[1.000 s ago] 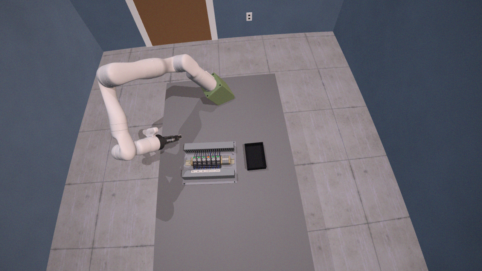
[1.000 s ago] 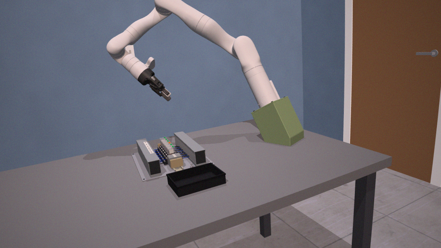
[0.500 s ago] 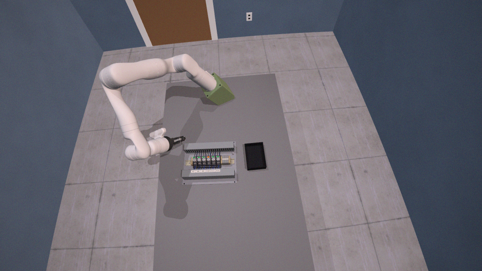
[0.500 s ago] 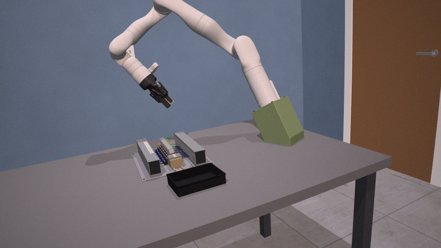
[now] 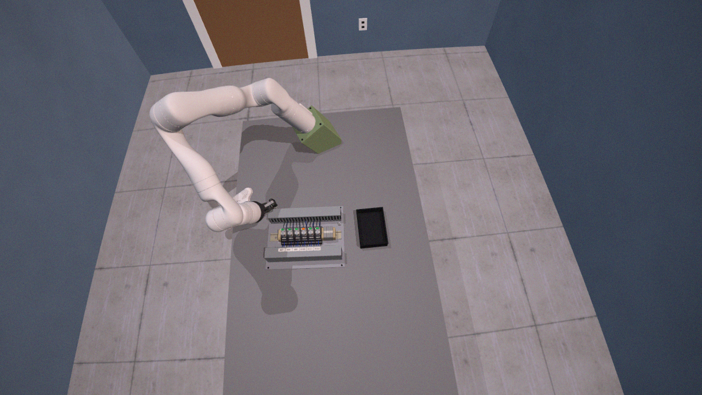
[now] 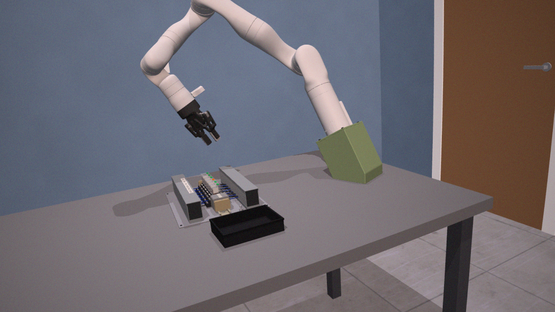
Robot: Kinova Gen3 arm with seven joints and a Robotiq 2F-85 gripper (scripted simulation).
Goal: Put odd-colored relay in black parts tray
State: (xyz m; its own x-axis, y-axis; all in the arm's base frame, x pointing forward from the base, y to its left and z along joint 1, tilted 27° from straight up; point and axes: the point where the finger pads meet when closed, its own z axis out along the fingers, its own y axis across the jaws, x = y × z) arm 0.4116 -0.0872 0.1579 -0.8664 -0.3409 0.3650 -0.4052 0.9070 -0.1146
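Arm reaches over from its green base (image 6: 351,159) at the far end of the desk (image 6: 349,217). Gripper (image 6: 210,136) hangs in the air well above the relay panel (image 5: 304,263), tilted down toward it. Jaws part-open with nothing between them: released, set to a gap that looks meant to straddle one relay body. In the top view the gripper (image 5: 271,203) sits over the panel's far-left corner, not yet over the relay row.

Panel lies flat on the desk, mid-width. Two grey wire ducts run along its far and near edges, with the rail of relays between them. Six relays stand side by side on the rail. Five show green buttons; the orange-button relay (image 5: 304,230) is the odd one, fourth from the left as seen from above, still seated in the row and untouched.

Black parts tray (image 5: 371,210) sits just beside the panel's right edge, apart from it, long side parallel to that edge. Nothing is visible inside it. Placement looks deliberate: a short carry from rail to tray.

Judgement: approach phase, nothing extracted yet. The panel is loose, so a pull not in line with the socket may lift or tip it. The neighbouring relays stand tight on both sides, leaving the fingers little room.
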